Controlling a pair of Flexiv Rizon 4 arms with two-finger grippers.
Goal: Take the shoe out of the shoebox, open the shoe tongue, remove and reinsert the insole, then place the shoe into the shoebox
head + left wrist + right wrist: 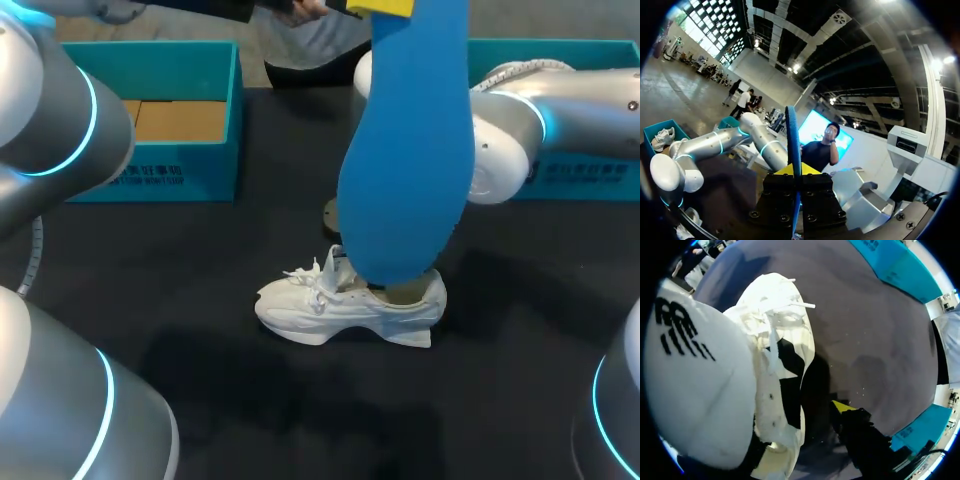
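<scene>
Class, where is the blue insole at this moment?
In the head view the blue insole hangs upright at mid-table, just above the white shoe, gripped at its upper end by the left gripper.

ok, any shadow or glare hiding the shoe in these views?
Head view: no glare on the shoe, only faint shadow on the table around it; the blue insole hangs in front and covers its heel opening. Left wrist view: bright ceiling lights behind, insole edge-on in the left gripper. Right wrist view: shoe evenly lit, its inside dark.
</scene>
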